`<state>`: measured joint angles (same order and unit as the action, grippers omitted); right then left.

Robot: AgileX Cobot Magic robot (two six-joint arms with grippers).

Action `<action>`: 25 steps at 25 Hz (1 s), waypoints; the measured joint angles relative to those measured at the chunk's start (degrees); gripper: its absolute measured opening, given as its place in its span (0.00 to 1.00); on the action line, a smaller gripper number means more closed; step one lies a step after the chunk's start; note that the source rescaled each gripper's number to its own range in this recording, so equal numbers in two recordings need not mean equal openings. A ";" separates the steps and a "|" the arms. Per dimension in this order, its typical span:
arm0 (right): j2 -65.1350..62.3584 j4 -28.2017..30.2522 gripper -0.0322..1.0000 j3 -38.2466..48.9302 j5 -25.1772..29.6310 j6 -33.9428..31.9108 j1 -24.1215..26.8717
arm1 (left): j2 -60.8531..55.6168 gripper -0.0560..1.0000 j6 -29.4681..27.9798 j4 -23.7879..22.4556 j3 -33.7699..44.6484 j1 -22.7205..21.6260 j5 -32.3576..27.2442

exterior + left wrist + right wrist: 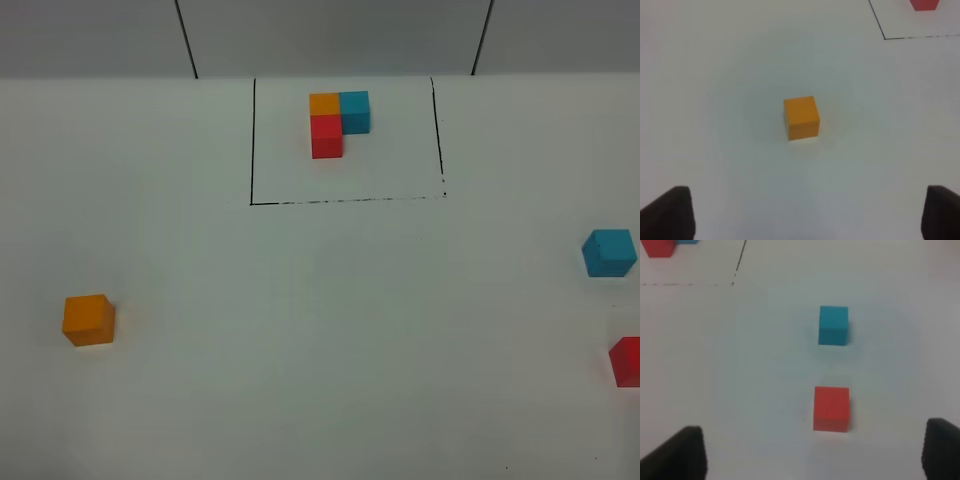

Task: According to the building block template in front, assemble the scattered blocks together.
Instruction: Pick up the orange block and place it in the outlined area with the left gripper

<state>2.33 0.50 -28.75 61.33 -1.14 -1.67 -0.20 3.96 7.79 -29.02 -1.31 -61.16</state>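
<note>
The building block template (338,122) is sitting at the far middle of the white table (320,420). It is lying inside a black outline (253,140) drawn along the left, right and near sides. Its orange cube is forming the corner. The blue cube is touching that corner cube on the right, and the red cube is touching it on the near side.

The three scattered blocks are lying well apart from the template. The orange block (89,320) is resting alone at the near left of the table. The cyan-blue block (609,252) is resting at the right edge of the exterior view. The red block (626,361) is resting nearer than it, partly cut off by the frame edge. These two blocks are lying near each other and are not touching.

The left tool (802,215) is standing with its jaws spread wide and is gripping nothing. The orange block is lying ahead of it, roughly centred between the two fingertips and apart from both.

The right tool (807,452) is likewise standing wide open and is gripping nothing. The red block is lying just ahead of it, and the cyan-blue block is lying farther out on the same line.
</note>
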 joint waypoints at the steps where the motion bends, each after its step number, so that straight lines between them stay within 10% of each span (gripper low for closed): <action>1: 0.00 0.00 0.76 0.00 0.00 0.00 0.00 | 0.00 0.99 0.00 0.00 0.00 0.00 0.00; 25: 0.00 0.00 0.76 0.00 0.00 0.00 0.00 | 10.08 0.87 -1.46 -2.29 -0.55 0.00 -0.07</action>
<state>2.33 0.50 -28.75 61.33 -1.14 -1.67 9.89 2.50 5.49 -29.56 -1.31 -61.23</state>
